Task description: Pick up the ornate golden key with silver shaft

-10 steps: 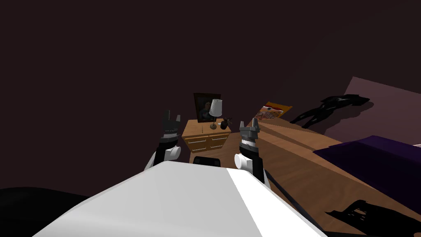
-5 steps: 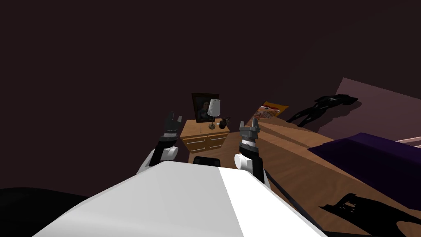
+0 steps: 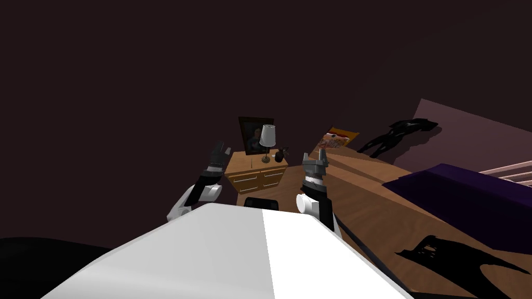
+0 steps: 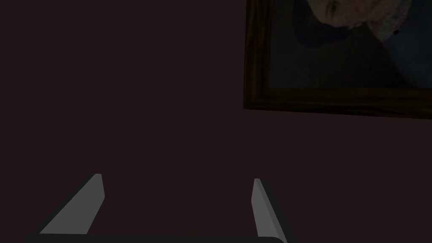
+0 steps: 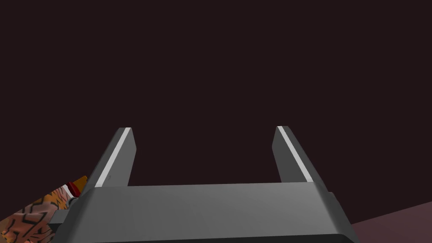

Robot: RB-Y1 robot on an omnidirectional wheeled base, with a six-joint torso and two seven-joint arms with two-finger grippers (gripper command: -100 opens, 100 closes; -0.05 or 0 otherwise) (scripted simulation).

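Ahead of the robot, against the dark wall, stands a wooden table (image 3: 258, 167) with drawers, bearing a lamp (image 3: 267, 140) and a dark vase (image 3: 280, 154). The key is too small to make out, presumably on that top. Both the left claw (image 3: 220, 152) and the right claw (image 3: 316, 158) are raised with fingers spread, likely kept clear for the approach. Since a second ago the whole head view has slid left, so the robot is turning and the furniture has not moved.

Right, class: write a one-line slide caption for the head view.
Open left gripper and right gripper before a wooden nightstand bearing a lamp, framed portrait behind.
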